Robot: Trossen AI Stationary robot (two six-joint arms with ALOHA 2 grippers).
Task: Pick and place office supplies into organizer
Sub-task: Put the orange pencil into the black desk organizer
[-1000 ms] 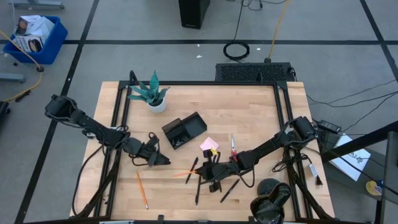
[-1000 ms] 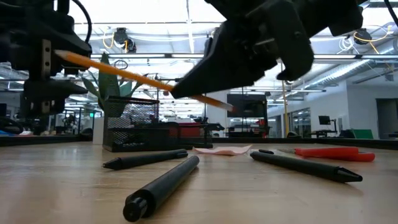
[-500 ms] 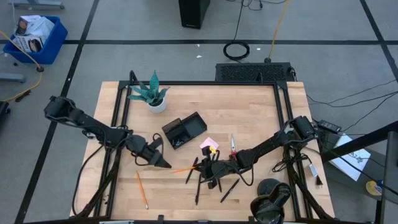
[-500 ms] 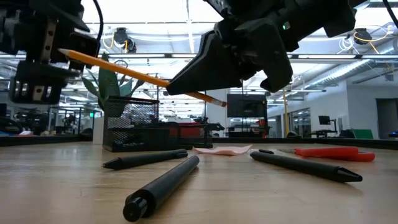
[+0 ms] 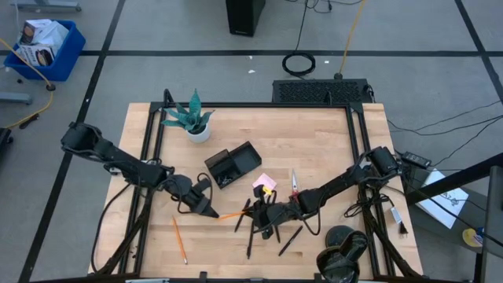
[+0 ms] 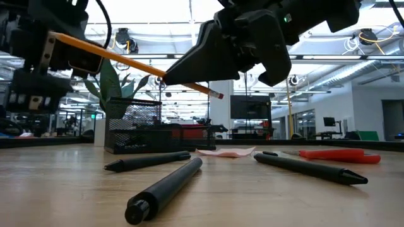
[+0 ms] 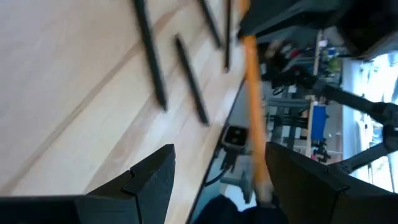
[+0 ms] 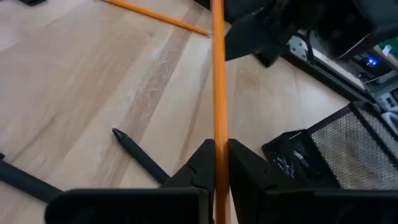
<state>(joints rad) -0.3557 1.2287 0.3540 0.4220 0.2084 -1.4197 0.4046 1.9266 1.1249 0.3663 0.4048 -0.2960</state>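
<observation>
**A:** Going left to right, what are you doing?

**B:** My left gripper point(image 5: 206, 207) has been sliding toward the front edge of the tabletop point(image 5: 314, 149), and its fingers are standing wide around the free end of the orange pencil point(image 5: 229, 215). My right gripper point(image 5: 263, 215) is holding the other end, fingers pinched narrow on it, lifted clear of the wood.

**A:** So what does that change?

**B:** A second ago my left fingers were sitting farther off; now the pencil tip is running between them. I judge this to be a handover, so the left can carry it to the organizer point(image 5: 233, 164), which is sitting just behind, near the potted plant point(image 5: 191, 119).

**A:** Anything you are not making out?

**B:** I cannot tell whether my left fingers are touching the pencil yet. The black pens point(image 5: 288, 240) and scissors point(image 5: 295, 185) are lying by my right arm, partly covered by it, and another pencil point(image 5: 179, 240) is lying well apart.
</observation>
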